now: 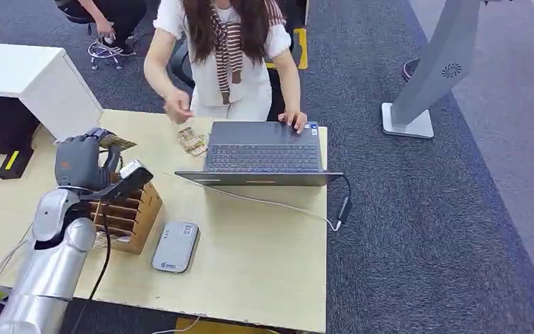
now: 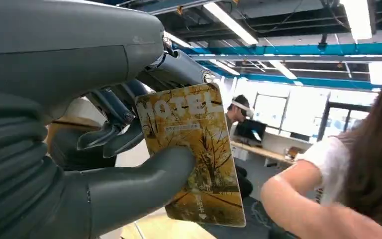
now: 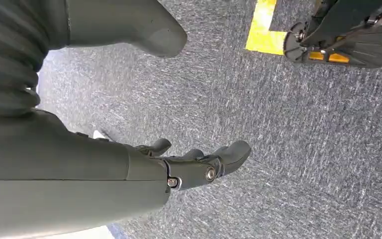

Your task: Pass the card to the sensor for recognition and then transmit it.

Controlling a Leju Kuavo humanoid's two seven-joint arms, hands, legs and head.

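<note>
Left wrist view: left robot hand (image 2: pixel 104 164) pinches a yellow card (image 2: pixel 194 149); right wrist view: right robot hand (image 3: pixel 189 164) hangs empty, fingers loosely apart.

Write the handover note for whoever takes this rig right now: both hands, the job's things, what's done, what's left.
Left hand: raised above the wooden card holder, holding a yellow hotel card between thumb and fingers.
Right hand: hanging over the carpet, holding nothing, fingers loosely apart.
Card reader: flat on the table, beside the holder, in front of the laptop.
A person sits across the table; more cards lie near their hand.
Done: card picked up.
Left: bring it to the reader, then hand it over.
</note>
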